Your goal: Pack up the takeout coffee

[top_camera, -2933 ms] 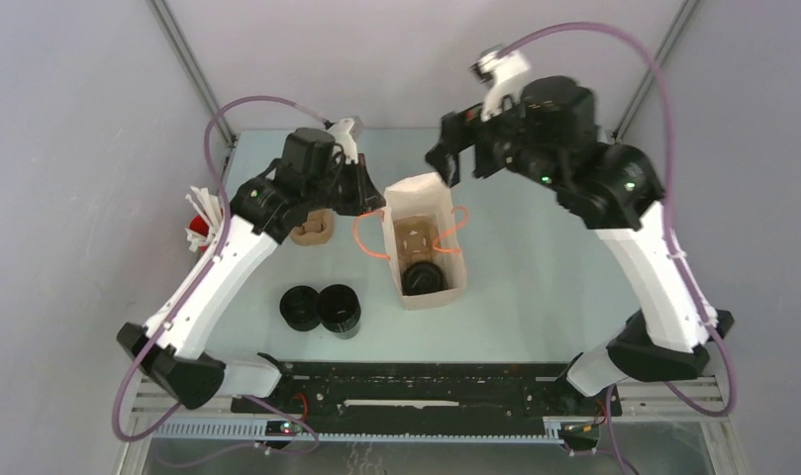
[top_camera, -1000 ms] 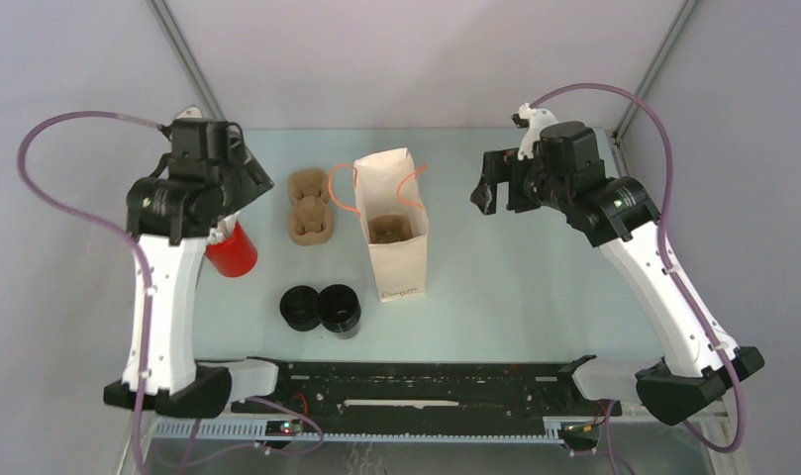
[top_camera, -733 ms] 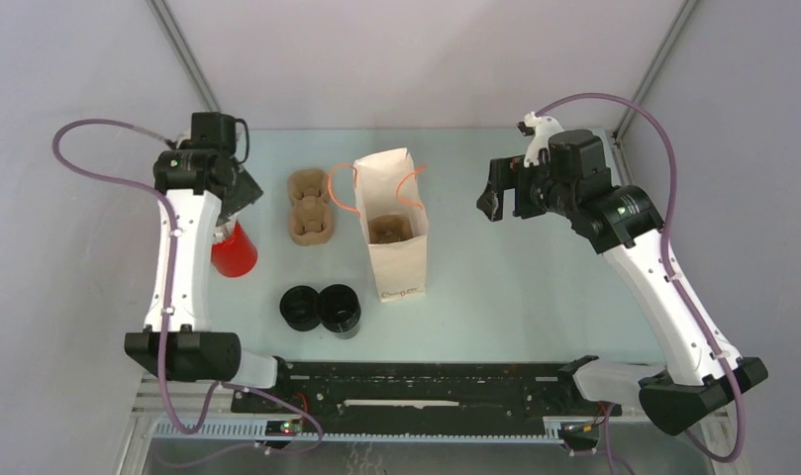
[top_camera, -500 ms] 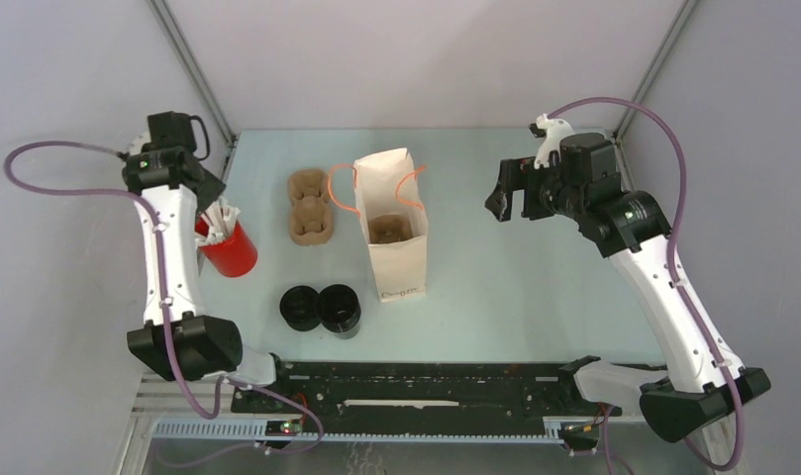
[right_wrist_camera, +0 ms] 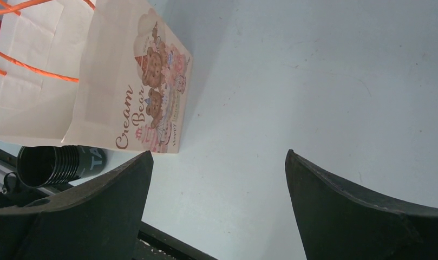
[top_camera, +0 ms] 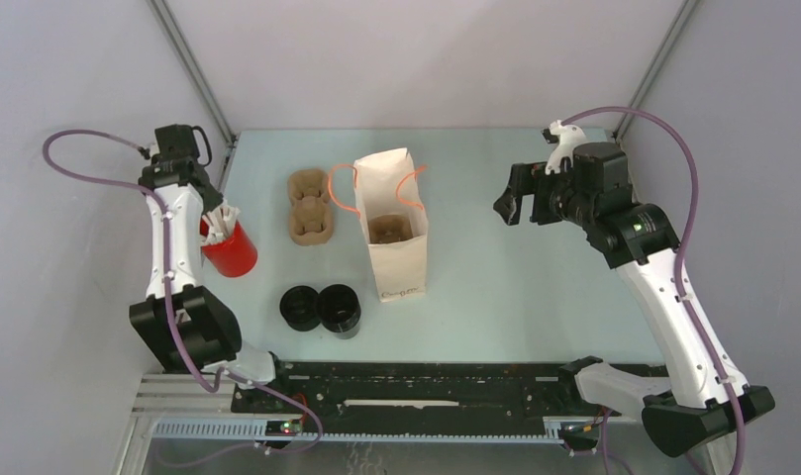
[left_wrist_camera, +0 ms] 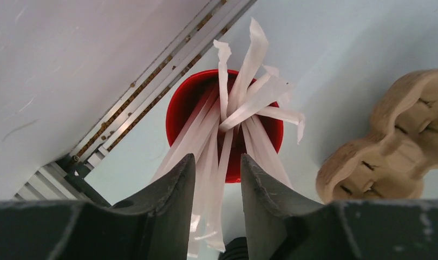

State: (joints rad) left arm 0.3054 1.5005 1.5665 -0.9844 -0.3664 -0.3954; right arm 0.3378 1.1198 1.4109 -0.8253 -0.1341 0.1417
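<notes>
Where the table runs nearest to you, the two black takeout coffee cups [top_camera: 339,309] stand side by side and touching, left of centre and outside the bag. Just beyond them to the right, the paper bag [top_camera: 398,269] stands upright with its mouth open and its orange handles [top_camera: 342,198] drooping, and you can see a brown moulded piece [top_camera: 386,230] down inside it. At the left edge sits the red cup [top_camera: 236,252], with white sticks [left_wrist_camera: 243,103] fanning out of it. Your left gripper [left_wrist_camera: 216,157] hangs right over that cup, its fingers only a narrow slot apart with some sticks running through; you cannot tell whether they pinch them. Farther back, between the red cup and the bag, the brown pulp carrier [top_camera: 310,206] lies on the table, apart from both. On the far right, your right gripper [right_wrist_camera: 217,154] hovers over bare table, well apart from the bag, jaws spread wide with nothing between them.
</notes>
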